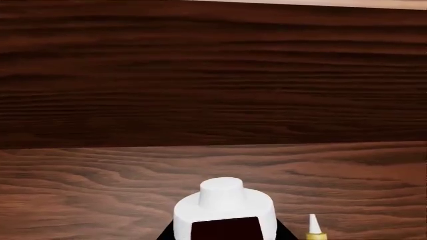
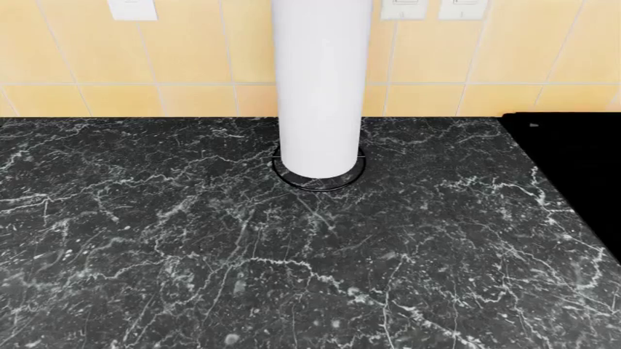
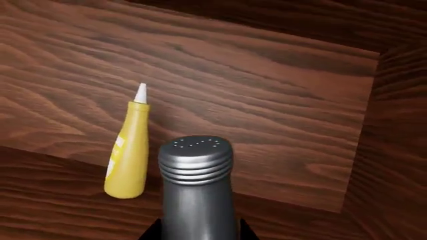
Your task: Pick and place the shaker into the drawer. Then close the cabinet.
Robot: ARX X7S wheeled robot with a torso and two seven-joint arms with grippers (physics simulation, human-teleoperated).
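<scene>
**Shaker inside the cabinet**

Black marble counter under yellow tiled wall, white column rising at mid-rear. Reddish-brown cabinet interior in front of both wrist cameras, yellow squeeze bottle standing upright on its floor. Grey shaker held by right tool, perforated cap up, just beside the bottle. Left tool's fingers closed around a white-capped object.
</scene>
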